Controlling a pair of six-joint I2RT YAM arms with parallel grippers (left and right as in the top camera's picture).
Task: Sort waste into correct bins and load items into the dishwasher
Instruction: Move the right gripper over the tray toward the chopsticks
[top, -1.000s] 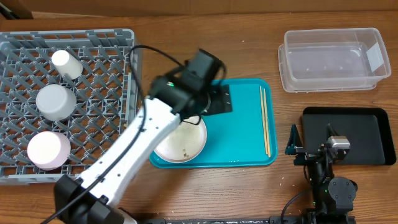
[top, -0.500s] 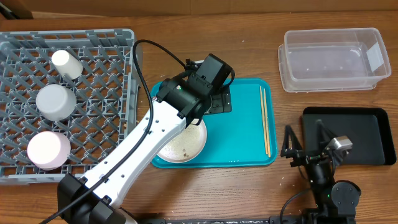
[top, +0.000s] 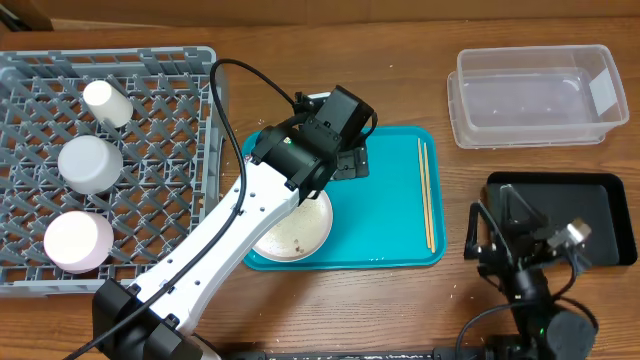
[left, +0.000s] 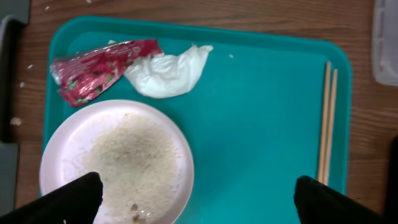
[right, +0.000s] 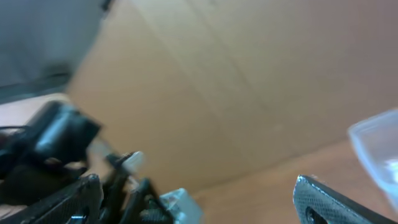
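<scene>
Wood table holds the teal tray with the red wrapper and napkin on it, and the left gripper is moving slowly above, jaws wide apart, maybe ready to grab, while the right gripper, jaws apart too, has tipped up.

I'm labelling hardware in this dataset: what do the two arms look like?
The left arm has glossy white links ending in a black boxy wrist module, with a thin black cable looping above it. Its fingers look dark grey. The right arm is black all over.
</scene>
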